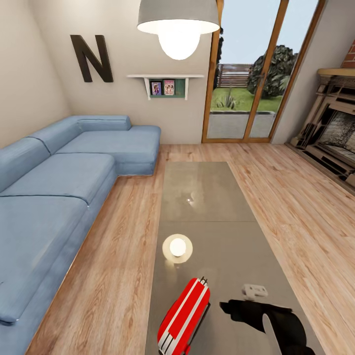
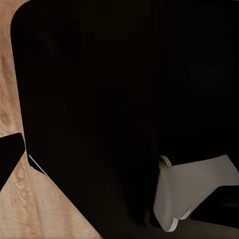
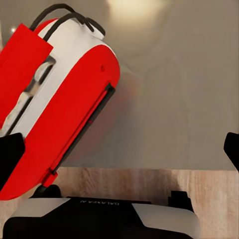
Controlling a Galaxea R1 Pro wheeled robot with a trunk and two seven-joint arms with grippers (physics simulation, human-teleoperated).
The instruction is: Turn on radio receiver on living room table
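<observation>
A: Quick pass, left to right. Blue sofa [image 1: 64,182] fills the left of the frame, big "N" [image 1: 91,58] at upper left, small wall shelf [image 1: 165,85] beside it.

B: And the task's thing?

A: The radio receiver [image 1: 183,315] sits at lower centre, on the near end of the coffee table [image 1: 207,197], lying tilted with its wire handle toward the far end. Likely placed near the edge so the arm can reach it.

B: The right pincer?

A: Right pincer [image 1: 228,306] is at lower right, just beside the radio, tip pointing at its side. In the right wrist view the radio [image 3: 59,109] is close up, with one dark fingertip [image 3: 10,154] at each edge of the frame, far apart, so released, holding nothing. Looks lined up to press something, but I can't pick out a switch.

B: Left pincer?

A: Left wrist view is mostly dark, with a bit of floor [image 2: 20,199]. Can't tell its state.

B: Obstacles?

A: None near it. Pendant lamp [image 1: 178,24] hangs top centre, its glare on the coffee table past the radio. Glass doors [image 1: 256,74] upper right, fireplace [image 1: 333,123] at far right, well apart.
</observation>
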